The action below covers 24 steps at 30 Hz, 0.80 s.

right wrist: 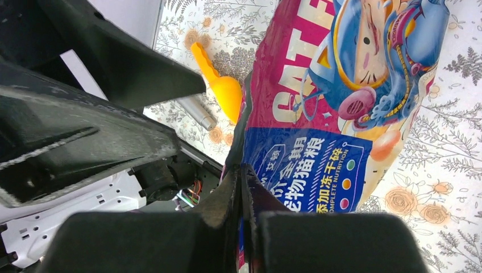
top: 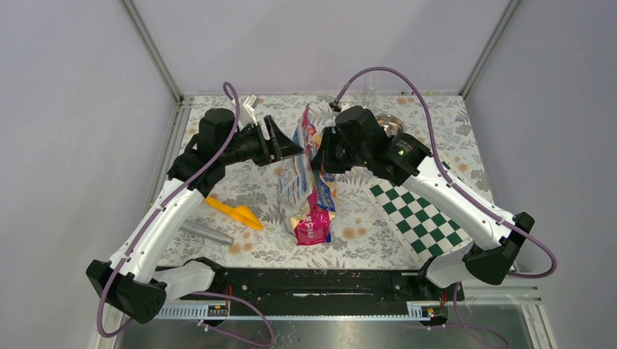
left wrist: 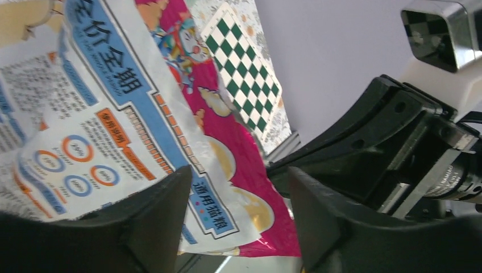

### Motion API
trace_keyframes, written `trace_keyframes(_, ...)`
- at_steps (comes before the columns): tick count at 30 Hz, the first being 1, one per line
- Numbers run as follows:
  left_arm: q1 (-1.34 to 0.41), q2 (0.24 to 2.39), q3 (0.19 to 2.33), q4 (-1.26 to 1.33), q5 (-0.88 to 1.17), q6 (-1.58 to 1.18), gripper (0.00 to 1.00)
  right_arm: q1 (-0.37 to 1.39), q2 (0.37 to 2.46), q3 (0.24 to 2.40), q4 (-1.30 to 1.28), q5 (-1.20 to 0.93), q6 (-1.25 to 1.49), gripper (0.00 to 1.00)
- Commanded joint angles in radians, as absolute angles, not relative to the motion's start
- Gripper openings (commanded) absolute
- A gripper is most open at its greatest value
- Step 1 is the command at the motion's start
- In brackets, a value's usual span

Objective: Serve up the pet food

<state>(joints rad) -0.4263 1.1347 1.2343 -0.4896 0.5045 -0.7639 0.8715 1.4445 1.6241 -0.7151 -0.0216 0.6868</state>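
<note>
The glossy blue-white-magenta cat food bag (top: 309, 182) stands tilted in the middle of the table. The pet food kibble does not show; it is hidden in the bag. My right gripper (top: 321, 150) is shut on the bag's upper edge; in the right wrist view its jaws (right wrist: 241, 196) pinch the thin edge of the bag (right wrist: 341, 85). My left gripper (top: 288, 149) is open just left of the bag's top. In the left wrist view its jaws (left wrist: 239, 227) stand wide apart, with the bag (left wrist: 113, 114) showing through the gap.
An orange scoop (top: 236, 212) and a grey cylinder (top: 207, 233) lie left of the bag, both also in the right wrist view (right wrist: 221, 85) (right wrist: 196, 111). A metal bowl (top: 389, 123) sits behind my right arm. A green checkered mat (top: 418, 218) lies at right.
</note>
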Motion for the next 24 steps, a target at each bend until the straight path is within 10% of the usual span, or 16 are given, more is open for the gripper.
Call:
trace_keyframes(1, -0.461, 1.159, 1.248, -0.408, 0.556, -0.813, 0.56, 0.877, 1.405, 1.677, -0.719, -0.076, 0.745, 0.00)
trace_keyframes(6, -0.467, 1.175, 1.253, -0.408, 0.576, -0.831, 0.40, 0.877, 1.408, 1.679, -0.727, -0.103, 0.770, 0.00)
trace_keyframes(24, -0.505, 1.214, 1.254, -0.409, 0.585, -0.768, 0.42, 0.877, 1.366, 1.612, -0.585, -0.163, 0.769, 0.00)
